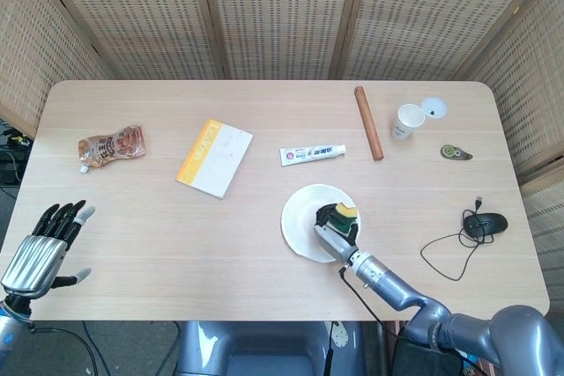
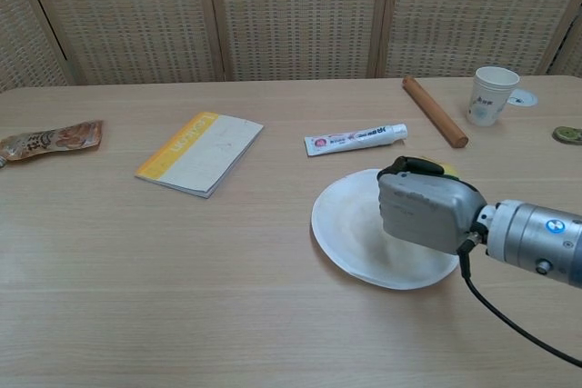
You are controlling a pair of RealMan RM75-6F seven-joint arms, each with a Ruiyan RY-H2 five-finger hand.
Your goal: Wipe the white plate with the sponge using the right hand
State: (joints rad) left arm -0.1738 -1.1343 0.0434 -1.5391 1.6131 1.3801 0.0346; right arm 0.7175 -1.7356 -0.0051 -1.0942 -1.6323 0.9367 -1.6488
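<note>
The white plate point(image 1: 298, 222) point(image 2: 350, 229) lies flat on the table, right of centre near the front edge. My right hand point(image 1: 334, 230) point(image 2: 420, 211) is over the plate's right half and grips a yellow and green sponge point(image 1: 344, 211), pressing it on the plate. In the chest view the hand hides most of the sponge; only a yellow sliver point(image 2: 447, 170) shows behind it. My left hand point(image 1: 40, 246) hovers over the table near its left edge, fingers spread, holding nothing.
A toothpaste tube point(image 1: 312, 154) lies just behind the plate. A yellow and white booklet point(image 1: 214, 157) and a snack pouch point(image 1: 110, 144) lie to the left. A wooden rod point(image 1: 368, 122), paper cup point(image 1: 408, 121) and its lid point(image 1: 434, 108) sit at back right; a mouse point(image 1: 486, 224) with cable lies right.
</note>
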